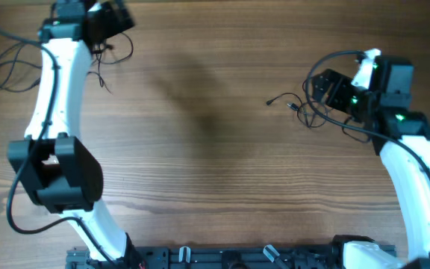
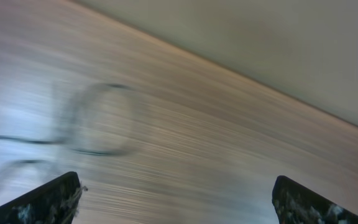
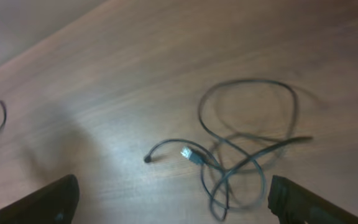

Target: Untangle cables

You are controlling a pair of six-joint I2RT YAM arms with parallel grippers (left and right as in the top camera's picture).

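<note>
Three thin black cables lie apart on the wooden table. One is a loose loop at the far left. A second cable lies just below my left gripper at the back left, and shows blurred as a loop ahead of the open left gripper, which holds nothing. The third cable lies in overlapping loops with a silver plug end, right in front of my right gripper. The right gripper is open wide above it and not touching it.
The left arm's elbow hangs over the left side of the table. A black rail runs along the front edge. The table's far edge and a pale wall lie beyond the left gripper. The left wrist view is blurred.
</note>
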